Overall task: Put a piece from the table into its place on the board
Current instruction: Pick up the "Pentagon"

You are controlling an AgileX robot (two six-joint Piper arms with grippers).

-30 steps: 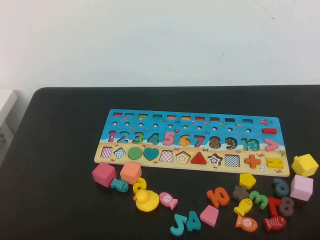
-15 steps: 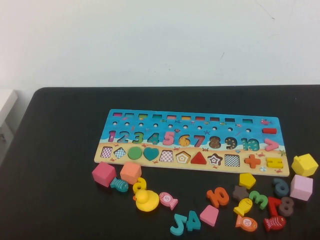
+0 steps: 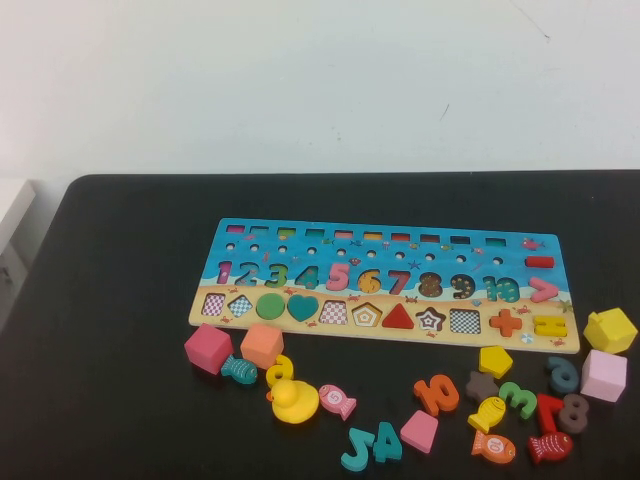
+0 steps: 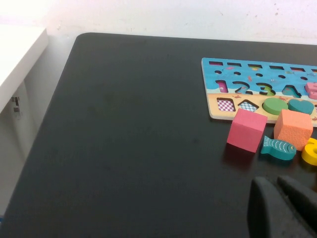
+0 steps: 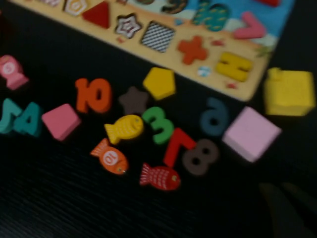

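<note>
The piece, a small flat yellow pentagon (image 3: 495,360) (image 5: 159,83), lies on the black table (image 3: 120,300) just in front of the board's right half. The long board (image 3: 380,250) has a blue number band and a sandy band of shape slots. Its place, the pentagon recess with nested outlines (image 3: 366,315) (image 5: 76,6), lies bare between a checkered square recess and the red triangle. Neither arm shows in the high view. My right gripper (image 5: 280,191) hovers shut and holding nothing, near the table's front right, short of the pink cube (image 5: 251,133). My left gripper (image 4: 275,183) is shut, holding nothing, well in front of the board.
Loose pieces crowd round the pentagon: a brown star (image 3: 480,385), green 3 (image 3: 518,398), yellow fish (image 3: 487,412), orange 10 (image 3: 437,393). A yellow house-shaped block (image 3: 610,330) stands at the right. A magenta cube (image 3: 207,348), orange cube (image 3: 261,345) and duck (image 3: 293,401) are front left.
</note>
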